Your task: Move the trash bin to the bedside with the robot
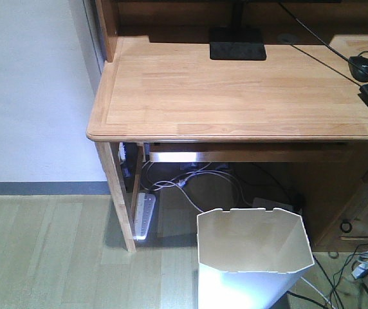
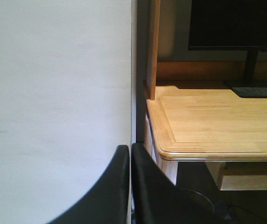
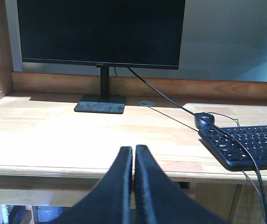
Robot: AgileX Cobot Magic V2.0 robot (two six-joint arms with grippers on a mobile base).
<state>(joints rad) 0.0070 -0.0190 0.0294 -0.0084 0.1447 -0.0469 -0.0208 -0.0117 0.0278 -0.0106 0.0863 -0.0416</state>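
Bin (image 1: 255, 241) stands on the floor (image 1: 42, 257) at 5 o'clock before the bench (image 1: 235, 90), its base cut off. Left pincer (image 2: 129, 149) and right pincer (image 3: 133, 149) are pressed together. Where the bin lies relative to them cannot be told.

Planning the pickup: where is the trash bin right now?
In the front view, the trash bin stands on the floor at lower right, in front of the desk, right of the white power strip; neither wrist view shows it.
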